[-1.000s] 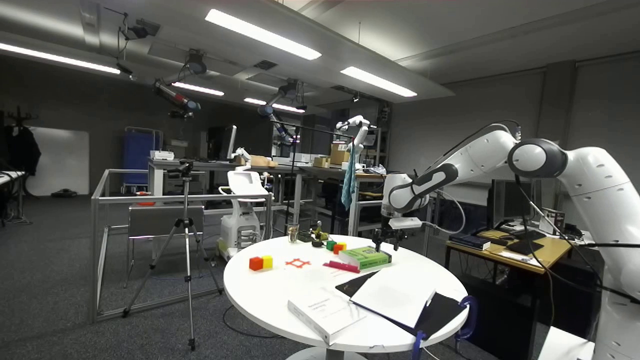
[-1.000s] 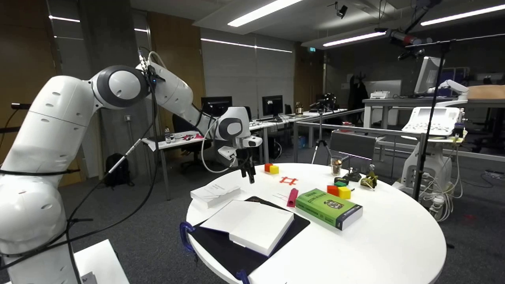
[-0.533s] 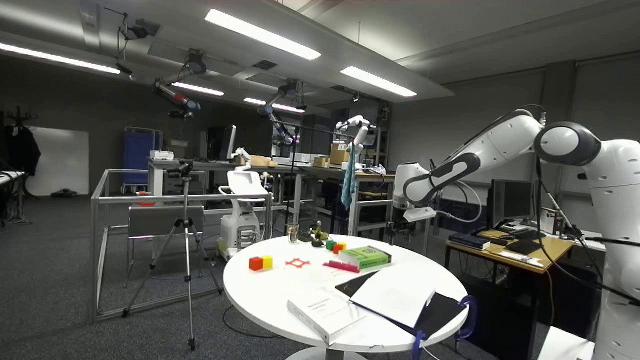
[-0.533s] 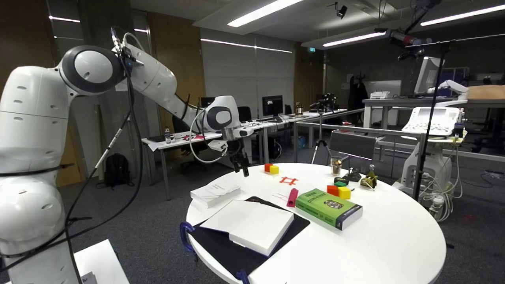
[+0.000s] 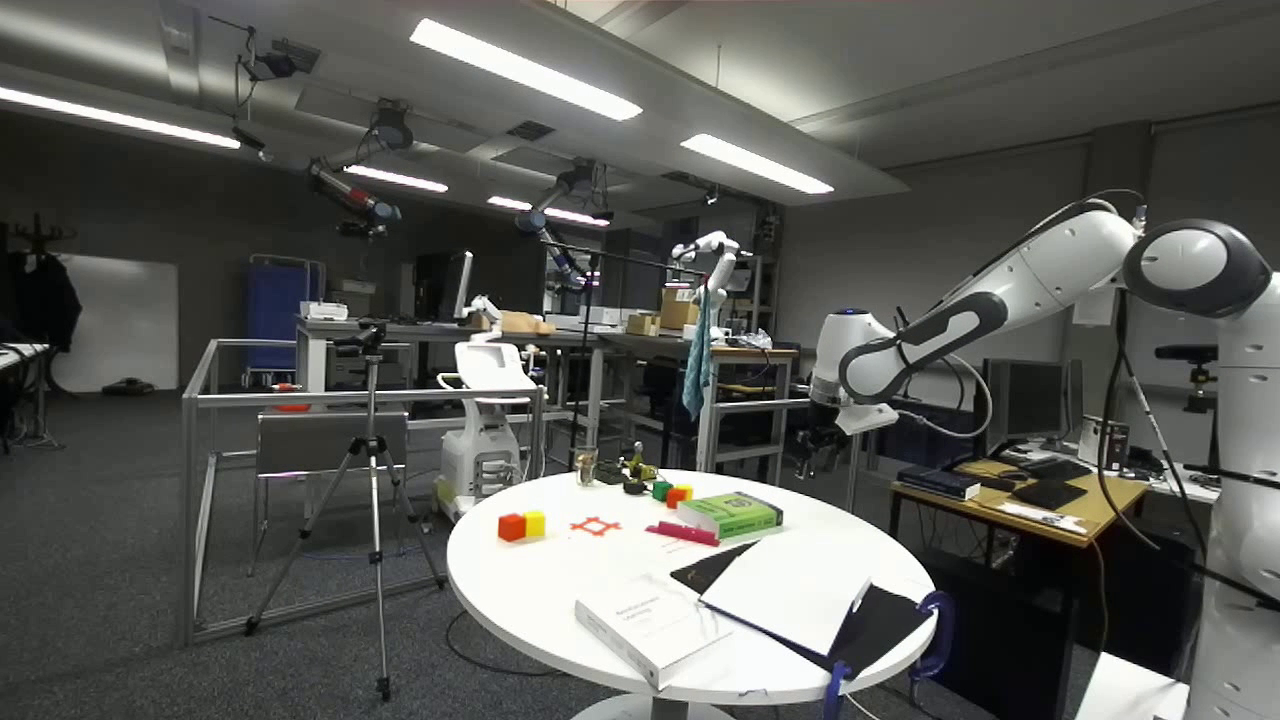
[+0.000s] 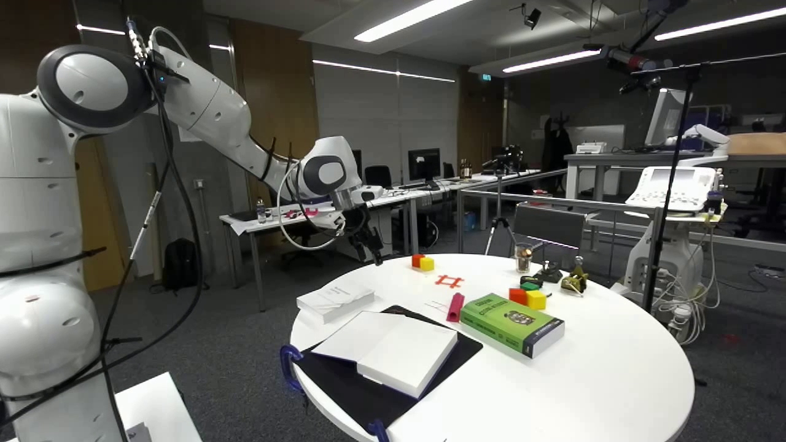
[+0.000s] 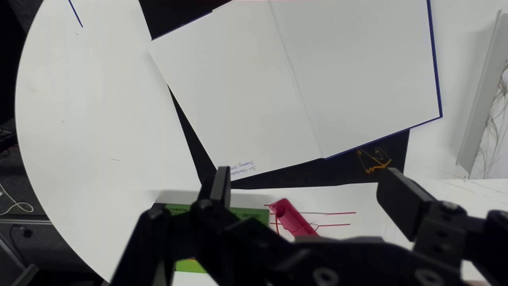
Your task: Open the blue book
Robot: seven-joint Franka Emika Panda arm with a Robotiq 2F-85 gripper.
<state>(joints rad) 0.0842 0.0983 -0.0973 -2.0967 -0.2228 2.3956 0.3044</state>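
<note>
Across the wrist view, open blue book (image 7: 297, 83), handwriting (image 7: 243, 167) legible only there

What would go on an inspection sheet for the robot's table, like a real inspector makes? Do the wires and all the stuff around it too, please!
Surface: round white tabletop; black rectangular mat on it, blue C-shaped clamps at the edge.
Job's thing: blue-covered book with white paper pages, lying open over the mat.
Clutter: thick green book, white book with grey lettering, pinkish-red tube-like piece, red hash-shaped outline, red, yellow and green cubes, clear cup with brownish contents.
Gripper: black gripper apart from the book, jaws wide open; held item: nothing seen.
Cables: thick black cable and thin white cable loop beside the white robot arm.
Surroundings: silver-legged tripod, white machine with a control panel, black backpack on the floor.
</note>
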